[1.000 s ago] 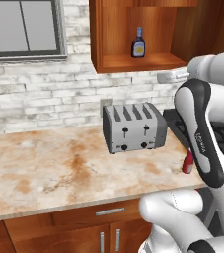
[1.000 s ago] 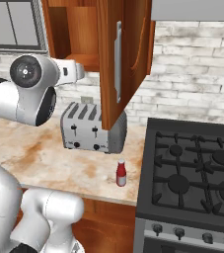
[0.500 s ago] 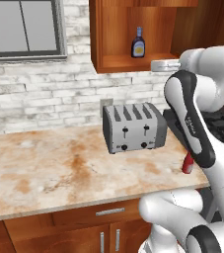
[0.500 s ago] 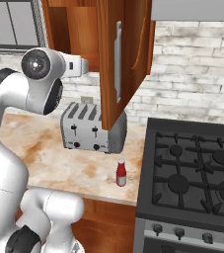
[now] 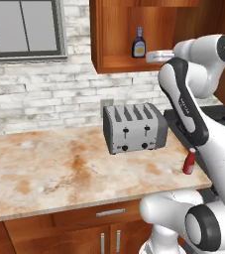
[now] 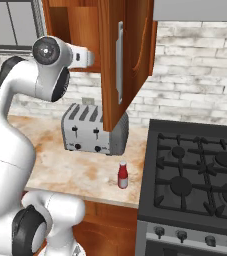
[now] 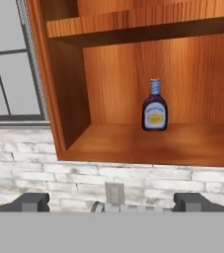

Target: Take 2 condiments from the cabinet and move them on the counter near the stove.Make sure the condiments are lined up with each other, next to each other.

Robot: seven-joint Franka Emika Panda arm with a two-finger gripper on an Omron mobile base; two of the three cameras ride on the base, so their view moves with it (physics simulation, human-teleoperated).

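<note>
The gripper (image 7: 111, 201) is raised to cabinet height, and its jaws are spread wide with nothing held between them. In the hand view the two dark fingertips (image 7: 30, 201) are seen far apart at the bottom edge.

The dark bottle (image 7: 155, 106), with yellow label and bluish cap, is seen straight ahead of the jaws and a little above them, well apart from the tips. It stands upright near the back of the cabinet (image 7: 64, 99) niche, on the wooden shelf floor. In the left base view the same dark bottle (image 5: 139, 43) is seen just beside the white hand, still inside the cabinet (image 5: 119, 30).

The red bottle (image 6: 123, 175) with white cap is placed far below the jaws, upright on the counter (image 6: 60, 165) near its front edge. It stands between the toaster (image 6: 87, 130) and the stove (image 6: 195, 175), just beside the stove's left side. In the left base view the red bottle (image 5: 189, 161) is seen just left of the arm.

The open cabinet door (image 6: 122, 60) hangs to the right of the jaws in the right base view. A window (image 7: 12, 69) is seen to the left of the cabinet, brick wall (image 7: 44, 178) below it.
</note>
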